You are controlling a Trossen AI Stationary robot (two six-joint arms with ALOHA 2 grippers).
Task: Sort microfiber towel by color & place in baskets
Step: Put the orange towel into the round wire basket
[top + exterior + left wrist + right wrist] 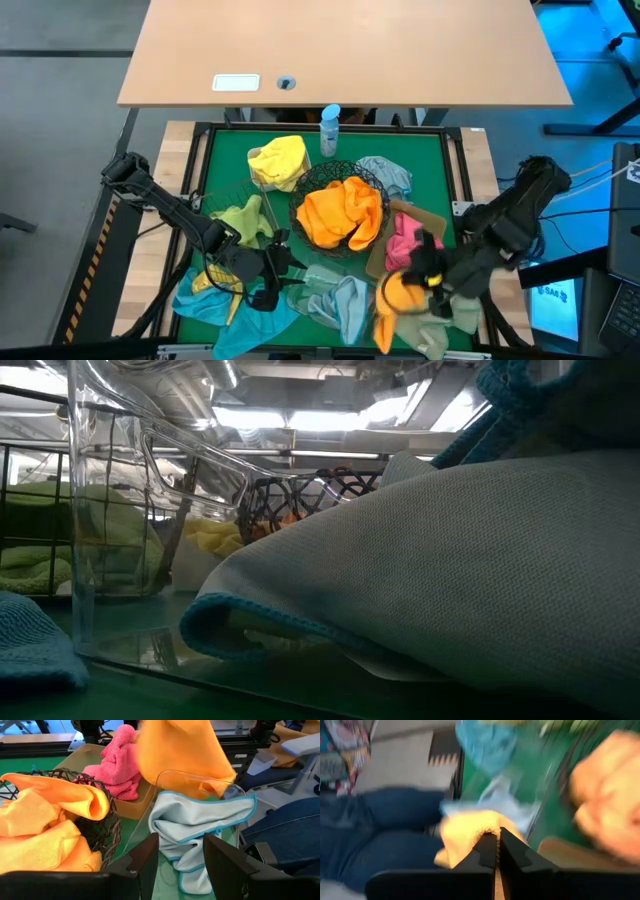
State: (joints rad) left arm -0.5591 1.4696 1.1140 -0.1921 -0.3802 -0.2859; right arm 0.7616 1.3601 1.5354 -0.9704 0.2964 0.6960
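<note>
Orange towel (pixel 398 297) pinched in right gripper (pixel 432 278)

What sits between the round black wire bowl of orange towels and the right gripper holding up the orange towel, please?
In the high view, the tan tray holding a pink towel lies between the wire bowl and the right gripper, which grips an orange towel.

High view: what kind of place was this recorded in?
Probably a robotics lab or office workspace rather than a home. The green mat sits on a framed robot workstation, a plain wooden desk stands behind it, and the low view shows exposed ceiling ducts with strip lights.
</note>
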